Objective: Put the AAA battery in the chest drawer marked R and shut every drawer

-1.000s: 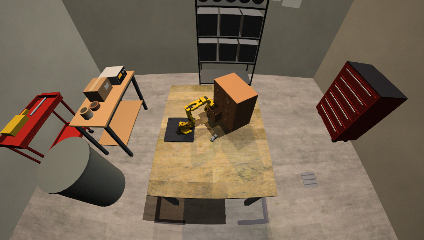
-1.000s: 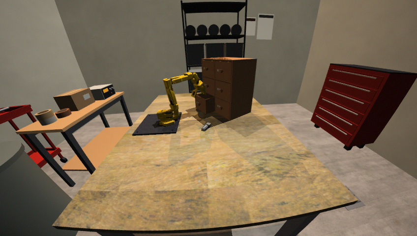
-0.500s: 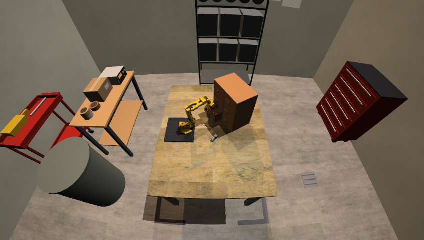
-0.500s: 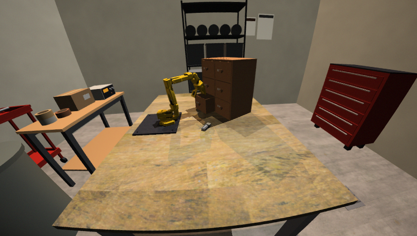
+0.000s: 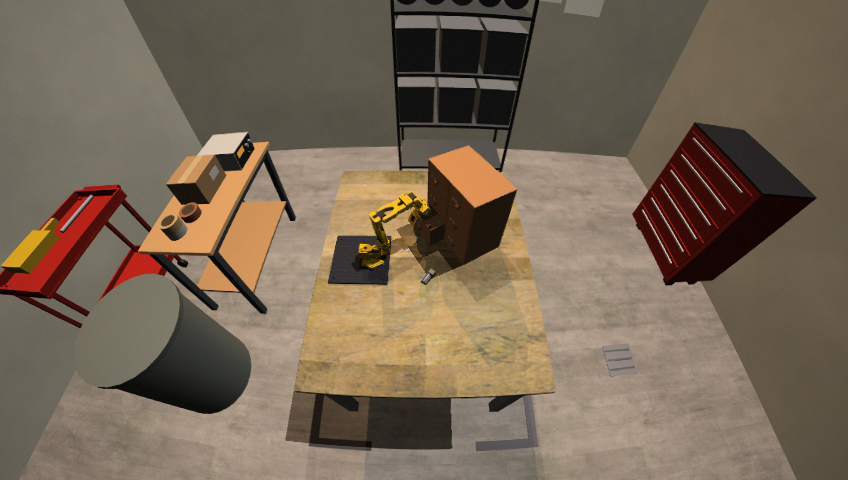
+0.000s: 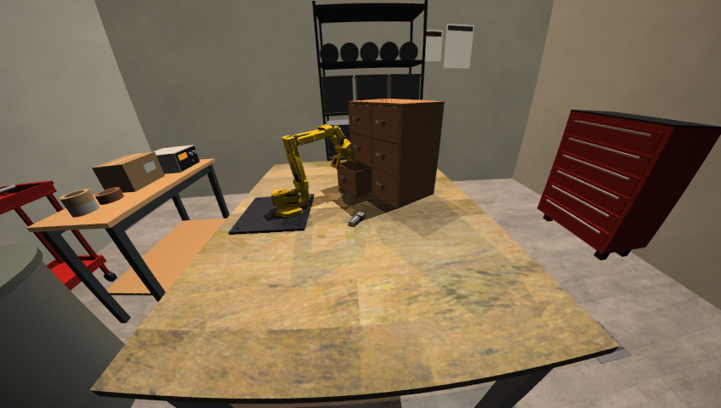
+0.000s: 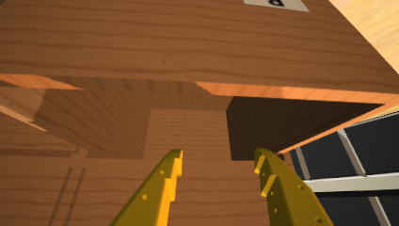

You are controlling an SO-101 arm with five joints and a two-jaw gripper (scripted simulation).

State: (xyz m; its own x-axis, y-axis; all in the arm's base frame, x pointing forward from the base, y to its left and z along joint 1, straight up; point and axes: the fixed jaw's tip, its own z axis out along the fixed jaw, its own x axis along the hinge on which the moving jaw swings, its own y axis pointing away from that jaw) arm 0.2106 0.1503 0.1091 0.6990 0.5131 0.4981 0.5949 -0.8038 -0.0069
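The jaws stand partly spread with nothing between them, poised directly above the pulled-out drawer (image 6: 354, 178) at the chest's (image 6: 405, 151) lower left. The AAA battery is in no view; presumably it lies hidden inside that drawer. The drawer front faces the arm, so shutting means pushing it toward the chest. A small grey object (image 6: 355, 218) lies on the tabletop (image 6: 354, 313).

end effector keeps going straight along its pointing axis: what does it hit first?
Probably the inside of the open wooden drawer pulled out of the brown wooden chest. The yellow end effector, open and empty, points down into it from above the rim; nothing lies between. Depth is unclear: floor or back wall.
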